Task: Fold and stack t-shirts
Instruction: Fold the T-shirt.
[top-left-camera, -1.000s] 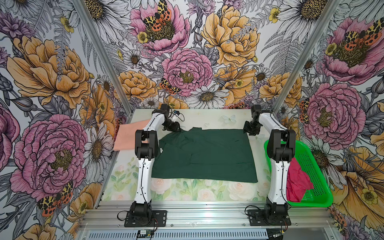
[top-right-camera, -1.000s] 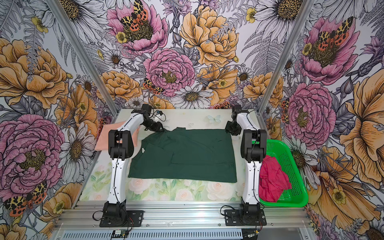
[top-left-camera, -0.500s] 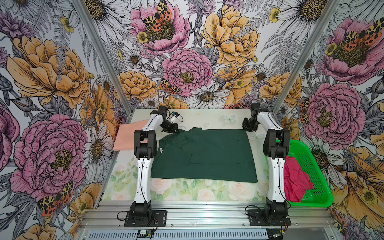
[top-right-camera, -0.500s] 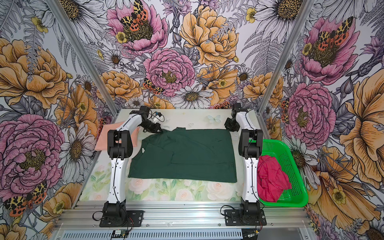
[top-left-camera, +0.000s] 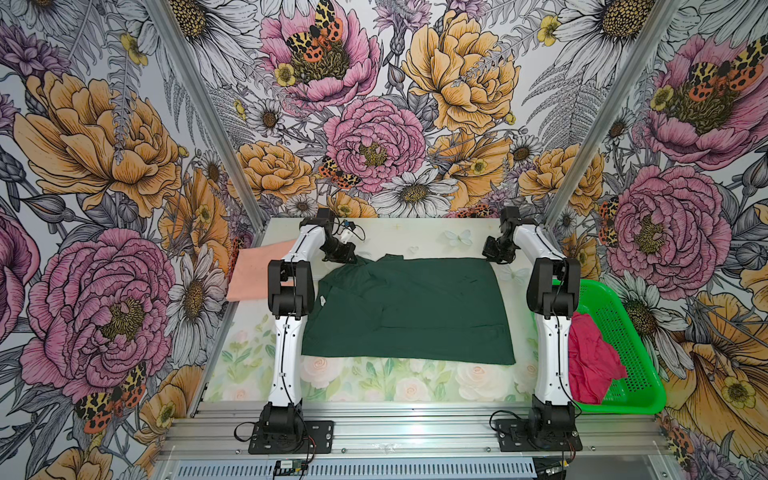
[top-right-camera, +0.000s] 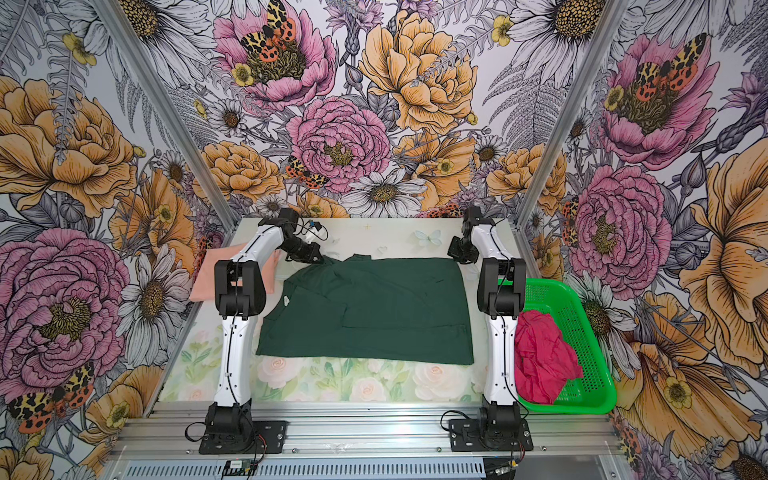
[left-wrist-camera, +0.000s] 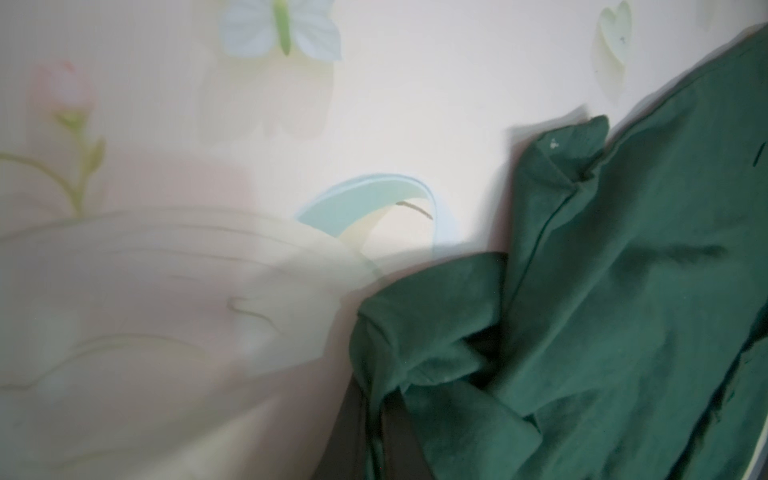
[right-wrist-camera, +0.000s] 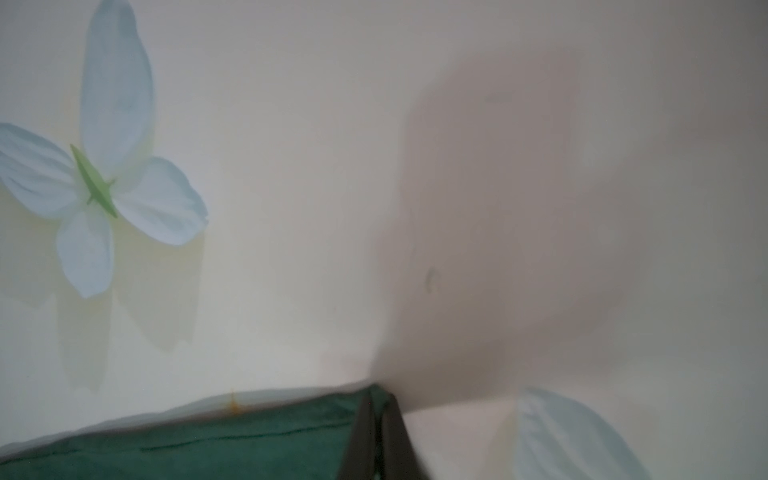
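**Both hands clamp the far corners**

The left hand (top-left-camera: 347, 261) and right hand (top-left-camera: 495, 261) have just pinched shut on the dark green t-shirt (top-left-camera: 407, 311), which lies spread on the table (top-left-camera: 374, 384). The fold toward the near edge looks ready to start.

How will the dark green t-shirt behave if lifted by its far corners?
Likely floppy: the dark green t-shirt bunches at the left gripper. Probably sags between grips, since it lies wide and flat. Slipping seems unlikely; the right gripper pinches its corner.
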